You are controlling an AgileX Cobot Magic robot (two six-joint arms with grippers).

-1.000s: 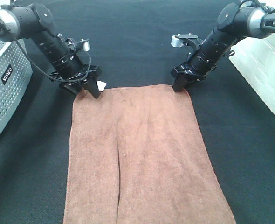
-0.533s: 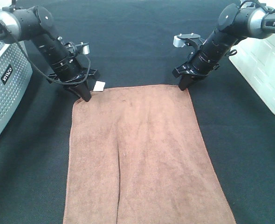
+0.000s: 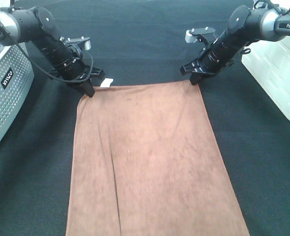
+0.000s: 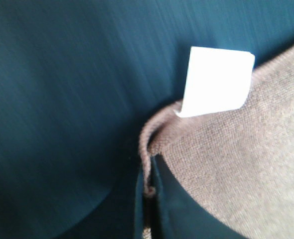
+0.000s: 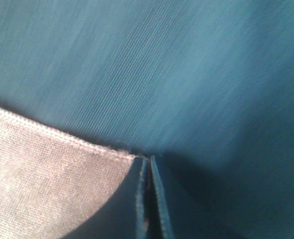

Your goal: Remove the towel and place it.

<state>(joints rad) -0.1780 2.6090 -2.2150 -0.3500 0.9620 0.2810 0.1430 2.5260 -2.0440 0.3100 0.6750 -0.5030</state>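
Note:
The brown towel [image 3: 150, 157] lies flat on the black table, running from the middle of the exterior view down past its near edge. Its white tag [image 3: 106, 82] sticks out at the far left corner. My left gripper [image 3: 88, 92] is shut on that far left corner; the left wrist view shows the towel [image 4: 236, 164] pinched between the fingers with the tag [image 4: 217, 82] beside them. My right gripper [image 3: 194, 80] is shut on the far right corner; the right wrist view shows the towel edge [image 5: 47, 169] clamped in the closed fingers [image 5: 148, 199].
A grey perforated basket [image 3: 5, 93] stands at the left edge. A white plastic bin [image 3: 277, 69] stands at the right edge. The black table cloth [image 3: 145, 39] stretches behind the towel's far edge.
Both grippers have pulled the towel's far corners away from the camera, towards the back of the table. The towel slid with them and now lies smoother and more stretched.

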